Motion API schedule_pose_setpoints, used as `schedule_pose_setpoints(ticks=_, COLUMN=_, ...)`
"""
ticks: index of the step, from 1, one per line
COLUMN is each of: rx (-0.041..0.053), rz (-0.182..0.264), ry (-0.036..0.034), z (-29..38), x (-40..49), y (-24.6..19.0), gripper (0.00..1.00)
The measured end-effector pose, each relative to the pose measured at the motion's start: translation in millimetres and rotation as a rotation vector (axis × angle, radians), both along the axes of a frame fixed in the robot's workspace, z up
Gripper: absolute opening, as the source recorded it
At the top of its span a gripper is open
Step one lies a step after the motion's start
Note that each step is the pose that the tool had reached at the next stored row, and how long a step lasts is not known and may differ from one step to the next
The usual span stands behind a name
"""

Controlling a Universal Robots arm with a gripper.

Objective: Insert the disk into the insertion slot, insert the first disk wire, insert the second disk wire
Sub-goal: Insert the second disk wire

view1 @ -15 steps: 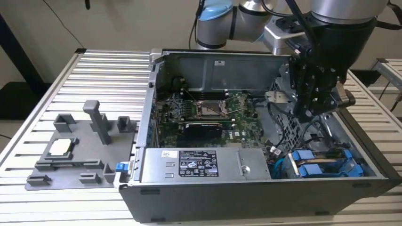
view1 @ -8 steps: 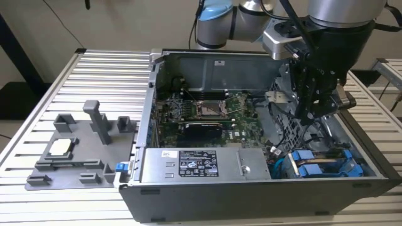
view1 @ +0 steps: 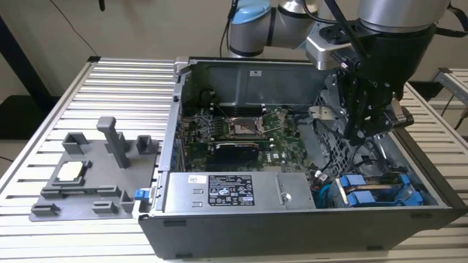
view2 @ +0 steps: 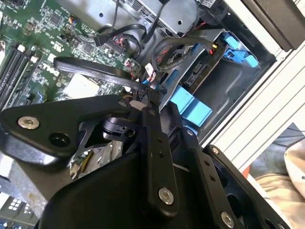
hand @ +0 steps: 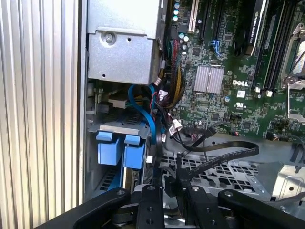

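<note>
- The gripper (view1: 357,137) hangs inside the open computer case (view1: 292,235), at about 2 o'clock of the case in the exterior view.
- Its fingers (view2: 155,138) are slightly open and, as far as I can see, are around the end of a flat black wire (view2: 90,69).
- The disk (view1: 374,193), in its bright blue frame, sits in the insertion slot (hand: 114,130) at 5 o'clock of the case. It is at 6 o'clock from the gripper, near it but apart.
- The green motherboard (view1: 241,137) lies at 9 o'clock from the gripper.
- The power-supply box (view1: 292,192) stands just beside the disk, at its 9 o'clock.
- A grey fixture (view1: 80,181) rests on the slatted table (view1: 131,82), at 9 o'clock of the case.
</note>
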State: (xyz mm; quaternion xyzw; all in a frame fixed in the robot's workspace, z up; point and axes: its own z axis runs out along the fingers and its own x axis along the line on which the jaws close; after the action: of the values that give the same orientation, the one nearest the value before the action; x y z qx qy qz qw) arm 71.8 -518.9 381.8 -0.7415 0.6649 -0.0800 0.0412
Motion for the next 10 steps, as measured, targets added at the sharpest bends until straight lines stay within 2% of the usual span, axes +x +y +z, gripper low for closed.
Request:
schedule_pose_setpoints(ticks=1, rx=-0.0002, rz=0.0, ry=0.0, z=0.1, x=0.0, y=0.0, gripper=0.25)
schedule_pose_setpoints(ticks=2, rx=-0.0003, rz=0.0, ry=0.0, z=0.1, x=0.0, y=0.0, gripper=0.18)
schedule_pose_setpoints(ticks=10, rx=-0.0012, rz=0.0, ry=0.0, z=0.1, x=0.0, y=0.0, gripper=0.16)
